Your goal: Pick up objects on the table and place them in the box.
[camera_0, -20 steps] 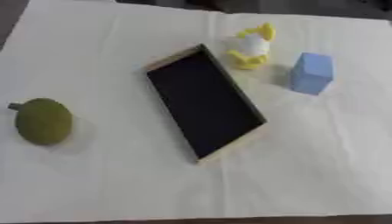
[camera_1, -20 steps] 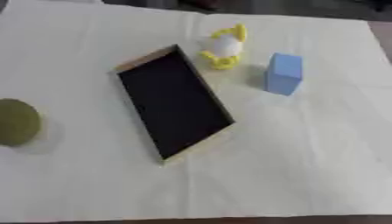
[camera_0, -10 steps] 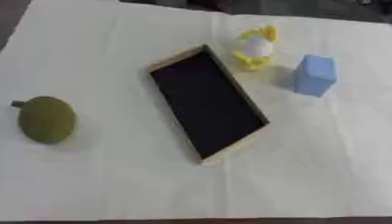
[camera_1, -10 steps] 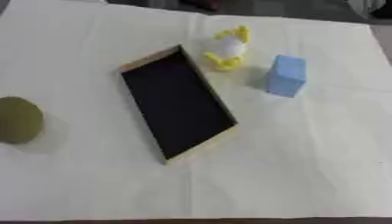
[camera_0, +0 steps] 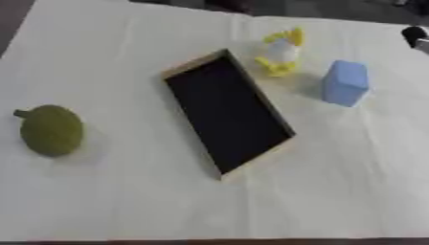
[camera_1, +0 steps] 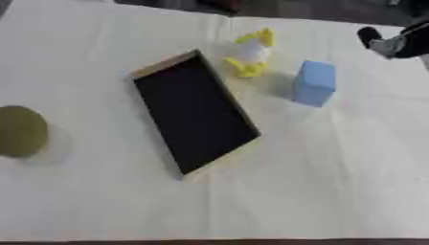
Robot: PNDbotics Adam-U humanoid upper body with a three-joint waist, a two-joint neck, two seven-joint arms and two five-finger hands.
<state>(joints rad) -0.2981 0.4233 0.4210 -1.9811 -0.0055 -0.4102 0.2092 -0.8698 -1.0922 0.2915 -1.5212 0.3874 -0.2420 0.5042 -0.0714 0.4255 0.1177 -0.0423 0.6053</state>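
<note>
Right hand (camera_1: 387, 42) just showed up at the upper right edge, near the blue block (camera_1: 314, 82); can't tell its fingers. Box (camera_0: 228, 113) still empty, so probably the first pick.

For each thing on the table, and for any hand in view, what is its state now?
box: open, empty, flat on the cloth.
blue block: upright, outside the box.
yellow and white toy: beside the box's far end, outside.
green round fruit: at the left, outside.
right hand: at the upper right edge, holds nothing; fingers unclear.
</note>
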